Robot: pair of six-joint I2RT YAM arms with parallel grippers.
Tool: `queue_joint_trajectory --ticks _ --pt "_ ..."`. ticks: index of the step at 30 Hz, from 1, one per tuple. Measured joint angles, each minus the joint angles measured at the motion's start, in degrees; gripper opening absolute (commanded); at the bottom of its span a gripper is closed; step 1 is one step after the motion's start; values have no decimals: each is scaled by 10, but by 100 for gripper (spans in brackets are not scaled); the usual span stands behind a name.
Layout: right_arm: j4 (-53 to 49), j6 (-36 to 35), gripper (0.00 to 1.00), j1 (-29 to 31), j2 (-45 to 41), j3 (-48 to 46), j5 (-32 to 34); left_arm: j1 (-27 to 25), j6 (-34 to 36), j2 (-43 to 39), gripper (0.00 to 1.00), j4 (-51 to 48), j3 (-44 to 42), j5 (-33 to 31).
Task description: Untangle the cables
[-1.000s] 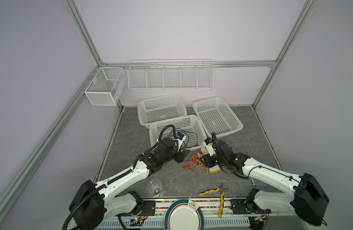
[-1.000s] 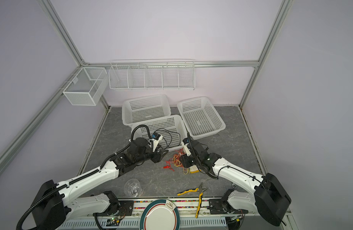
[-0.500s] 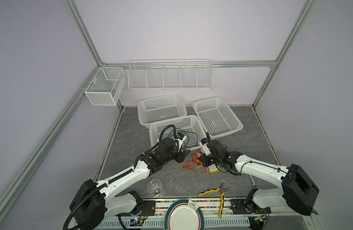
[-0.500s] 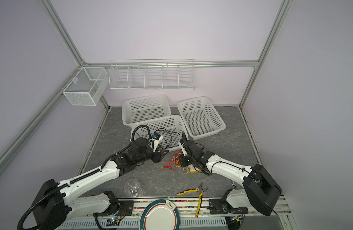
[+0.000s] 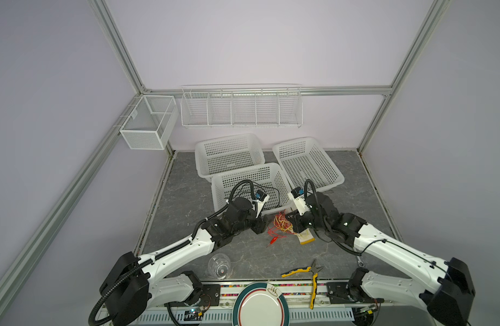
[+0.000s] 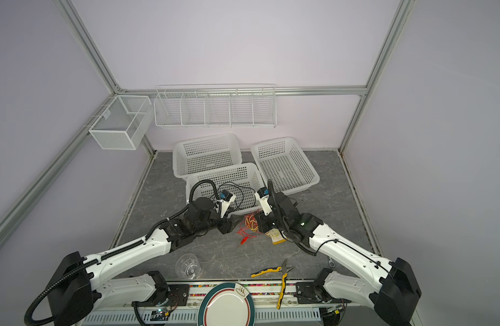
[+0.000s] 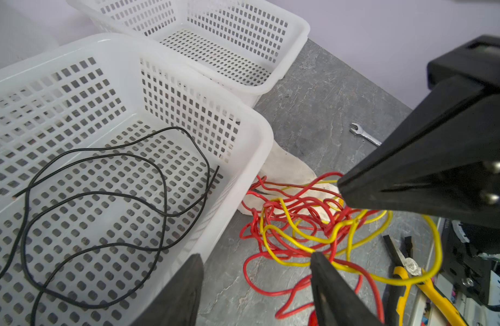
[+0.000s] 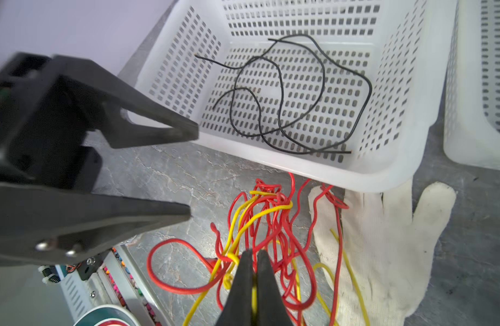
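Observation:
A tangle of red and yellow cables (image 5: 281, 225) (image 6: 250, 224) lies on the grey table in front of the nearest white basket (image 5: 282, 180). In that basket rests a loose black cable (image 7: 102, 194) (image 8: 282, 93). My right gripper (image 8: 254, 252) (image 5: 292, 223) is down in the tangle (image 8: 267, 223), shut, with a yellow strand pinched between its jaws. My left gripper (image 7: 256, 255) (image 5: 263, 223) stands open at the tangle's (image 7: 308, 223) other side, nothing between its fingers. A red clip end (image 5: 274, 240) trails toward the front.
A white work glove (image 8: 384, 254) (image 5: 305, 237) lies under the tangle's right part. Yellow-handled pliers (image 5: 311, 272), a clear cup (image 5: 219, 265) and a plate (image 5: 261, 306) sit near the front edge. A small wrench (image 7: 366, 135) and two more baskets (image 5: 229, 152) (image 5: 308, 161) lie farther back.
My right gripper has come down into the tangle and closed from partly open to shut on a yellow strand. The left arm has stayed where it was, still open.

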Motion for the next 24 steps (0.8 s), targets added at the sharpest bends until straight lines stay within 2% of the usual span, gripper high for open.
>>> queue_joint_trajectory --ticks 8,17,20,22,23,24 --pt "-11 -5 7 0 -7 0 -13 -33 9 36 56 14 13 15" --pt "-12 -6 7 0 -7 0 -18 -59 15 59 43 37 27 30" --pt "-12 -6 6 0 -7 0 -20 -61 17 70 28 43 31 36" --pt "-12 -6 6 0 -7 0 -19 -62 19 79 6 46 35 39" --pt "-12 -6 7 0 -7 0 -15 -64 17 84 0 46 37 43" --pt "-10 -5 6 0 -7 0 -9 -66 19 89 0 47 38 45"
